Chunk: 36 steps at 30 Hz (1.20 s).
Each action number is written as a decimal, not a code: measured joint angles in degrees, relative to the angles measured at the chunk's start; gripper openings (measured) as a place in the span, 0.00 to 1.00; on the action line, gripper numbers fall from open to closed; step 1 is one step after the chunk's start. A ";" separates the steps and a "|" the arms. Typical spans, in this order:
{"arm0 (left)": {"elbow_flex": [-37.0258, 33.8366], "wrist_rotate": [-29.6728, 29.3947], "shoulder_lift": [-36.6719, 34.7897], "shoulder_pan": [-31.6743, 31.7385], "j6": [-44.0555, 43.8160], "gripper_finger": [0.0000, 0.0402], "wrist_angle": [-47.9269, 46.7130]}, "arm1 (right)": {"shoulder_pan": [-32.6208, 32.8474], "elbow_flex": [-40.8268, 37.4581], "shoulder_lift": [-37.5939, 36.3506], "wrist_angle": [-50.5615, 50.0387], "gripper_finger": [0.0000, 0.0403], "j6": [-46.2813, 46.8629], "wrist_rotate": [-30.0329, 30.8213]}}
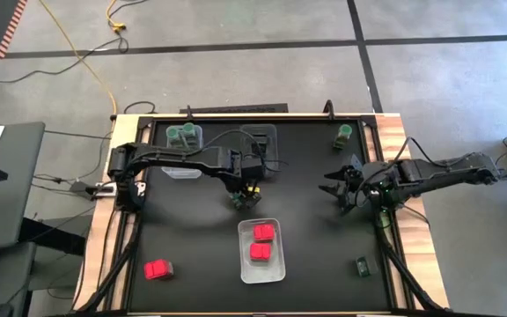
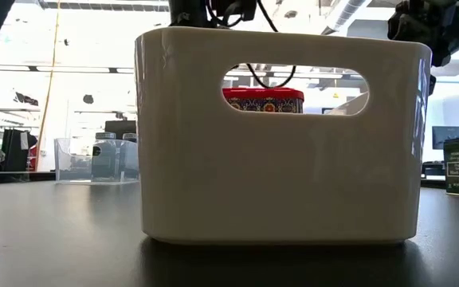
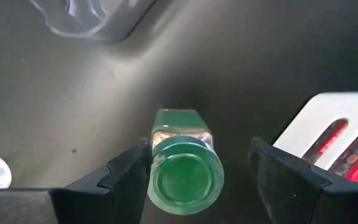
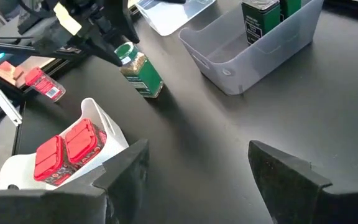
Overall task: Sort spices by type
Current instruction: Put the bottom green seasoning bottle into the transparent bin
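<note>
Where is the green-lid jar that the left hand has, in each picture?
High view: jar near the table's middle, under the left hand, just above the white bin.
Low view: not in it; the white bin blocks it.
Left wrist view: jar at bottom centre, between the fingers.
Right wrist view: jar upper left, tilted.
Shared landmark: the white bin holding red packets.

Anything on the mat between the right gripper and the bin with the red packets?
Nothing: the high view shows bare black mat between the right gripper and the bin.
</note>
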 joint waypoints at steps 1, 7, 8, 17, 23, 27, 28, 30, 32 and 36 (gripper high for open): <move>0.00 0.10 0.20 -0.05 -0.28 0.63 -0.47 | 0.00 0.01 0.00 0.00 0.74 0.06 -0.03; -0.86 0.21 0.77 -0.52 -0.96 0.63 -1.69 | 0.00 0.01 0.02 0.00 0.74 0.19 -0.17; -0.90 0.21 0.86 -0.53 -1.17 0.63 -2.06 | 0.00 0.01 0.02 0.01 0.74 0.19 -0.17; -1.01 0.19 1.82 -1.22 -2.97 0.63 -3.28 | 0.00 0.01 0.02 0.01 0.74 0.21 -0.17; -1.07 0.18 3.39 -1.21 -3.31 0.63 -3.37 | 0.00 0.01 0.02 0.00 0.74 0.21 -0.17; -1.05 0.21 4.23 -1.21 -3.27 0.63 -3.18 | 0.00 0.01 0.02 -0.18 0.74 0.19 -0.17; -1.05 0.30 4.39 -1.21 -3.02 0.63 -3.19 | 0.00 0.01 0.02 -0.20 0.74 0.19 -0.17; -1.14 0.54 5.03 -1.21 -2.97 0.63 -3.12 | 0.00 0.01 0.02 -0.32 0.74 0.21 -0.17; -1.14 0.64 5.45 -1.21 -3.38 0.63 -3.29 | 0.00 0.01 0.02 -0.37 0.74 0.17 -0.19; -1.14 1.09 5.44 -1.21 -3.73 0.62 -4.39 | 0.02 0.03 0.02 -0.42 0.74 -0.07 -0.23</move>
